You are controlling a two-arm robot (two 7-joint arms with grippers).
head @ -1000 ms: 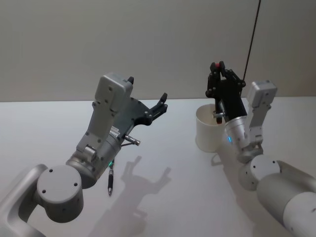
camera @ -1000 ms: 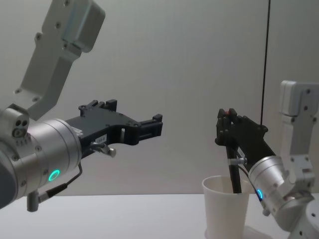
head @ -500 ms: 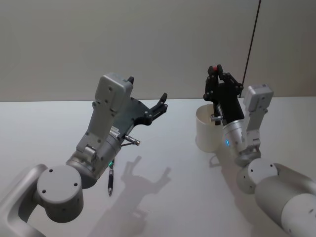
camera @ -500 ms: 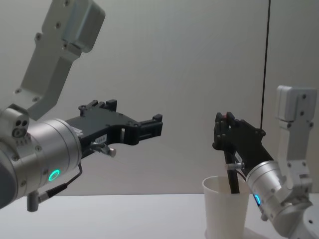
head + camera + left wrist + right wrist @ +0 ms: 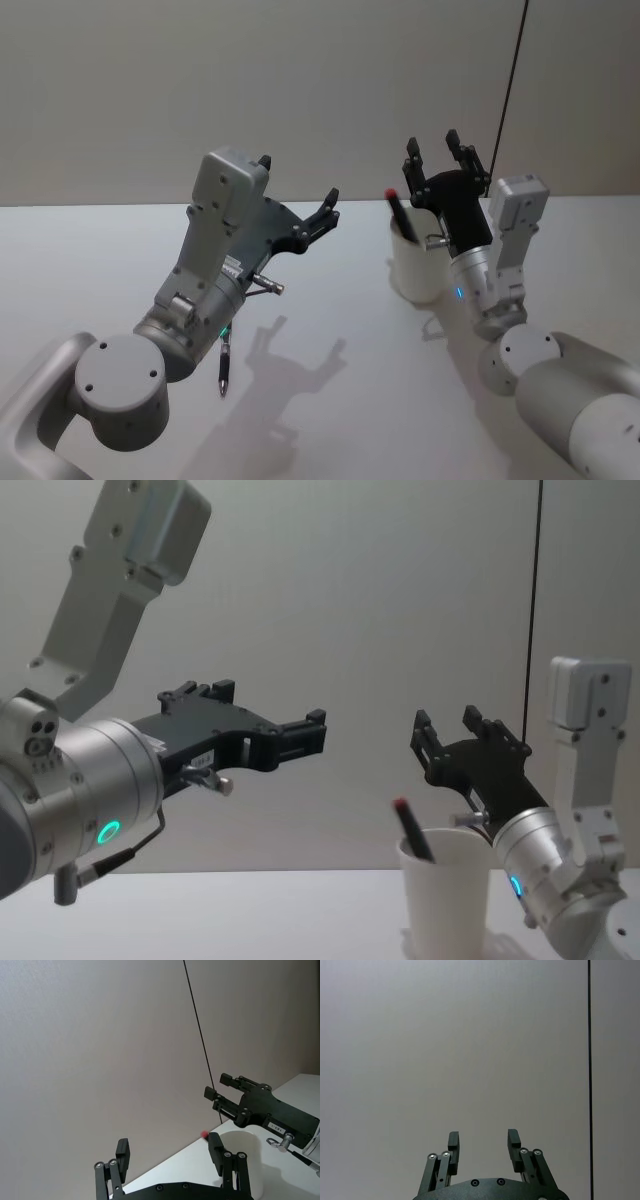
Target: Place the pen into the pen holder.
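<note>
**Inspector:** Position of the pen?

**Assessor:** The pen (image 5: 400, 213) stands inside the pen holder (image 5: 410, 272), a plain white paper cup set upright on the table (image 5: 100, 260). It leans toward the robot's left and rests against the rim. Its red end is uppermost and clear of the rim.

**Inspector:** Condition of the right pincer?

**Assessor:** The right pincer (image 5: 432, 150) is held above the pen holder, fingers spread apart and angled upward. It is apart from the pen and grips nothing. The right arm's wrist sits just beside the pen holder's wall.

**Inspector:** And the left side?

**Assessor:** The left pincer (image 5: 300, 180) hangs raised over the table, well to the left of the pen holder. Its fingers are likewise spread and it carries nothing.

**Inspector:** Any contact between the two pincers?

**Assessor:** They are well apart.
</note>
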